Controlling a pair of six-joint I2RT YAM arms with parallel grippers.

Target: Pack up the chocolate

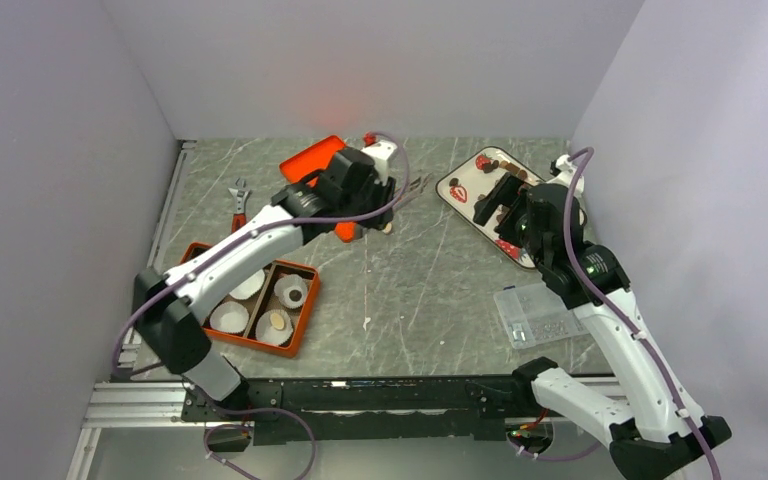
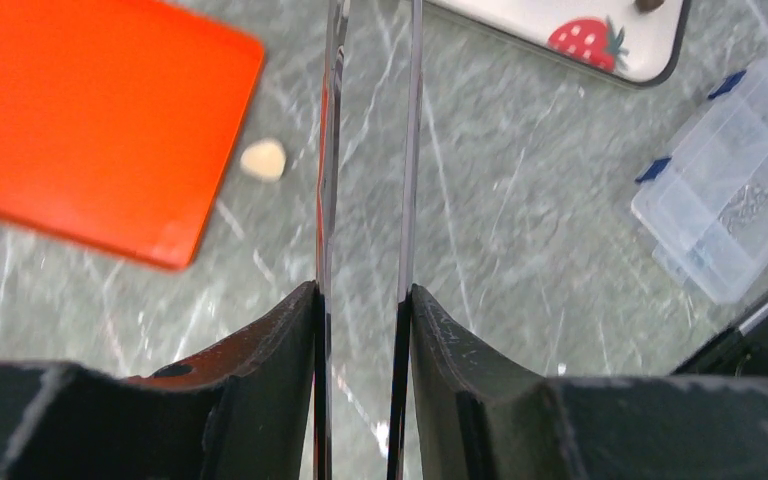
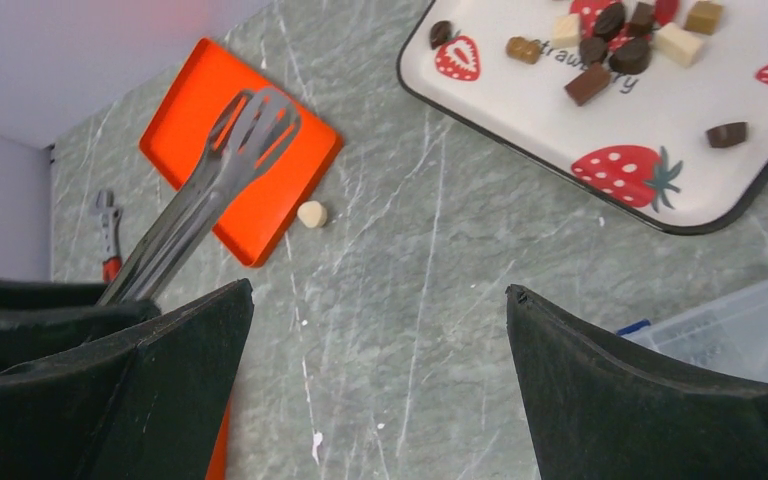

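Left wrist view puts your left gripper (image 2: 363,300) clamped on the metal tongs (image 2: 407,150): the 2 blades run up between the fingers, 1 against each pad, with a narrow gap between them. They reach out above the table (image 2: 520,200), just to the right of the orange lid (image 2: 90,120). 1 tan chocolate piece (image 2: 263,159) lies on the table right beside that lid's edge, to the left of the blades and apart from them.

Your right gripper (image 3: 380,290) is spread wide with nothing between its fingers (the top camera places it by the white strawberry tray (image 3: 520,110)). More chocolate pieces (image 3: 628,55) sit on that tray, most of them bunched at one end, 1 dark piece alone nearer the rim. A clear plastic box (image 3: 730,330) lies just beside the tray's near corner.

Farther left, an orange box (image 1: 305,300) holds white paper cups (image 1: 228,318), and a red-handled wrench (image 1: 239,203) lies near the left wall.
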